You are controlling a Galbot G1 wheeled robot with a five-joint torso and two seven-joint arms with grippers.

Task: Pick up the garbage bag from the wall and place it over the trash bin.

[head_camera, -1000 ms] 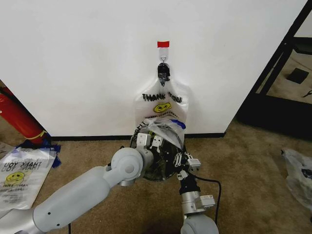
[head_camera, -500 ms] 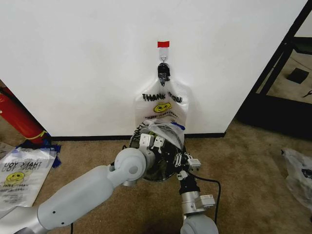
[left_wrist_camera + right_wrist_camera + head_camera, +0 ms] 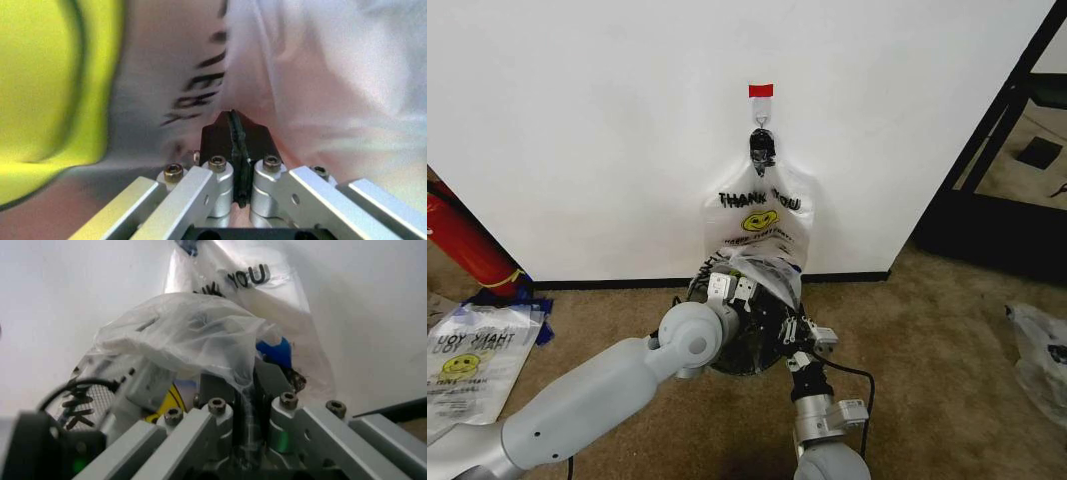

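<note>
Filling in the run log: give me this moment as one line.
left tool: shut on garbage bag over trash bin | right tool: shut on garbage bag | another bag on wall hook

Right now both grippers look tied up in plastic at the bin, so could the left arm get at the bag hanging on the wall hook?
Probably not as it stands: the left gripper is shut on bag plastic at the trash bin, though the hanging garbage bag is just above, unobstructed.

Head camera looks down at the garbage bag; both wrist cameras press close to it
</note>
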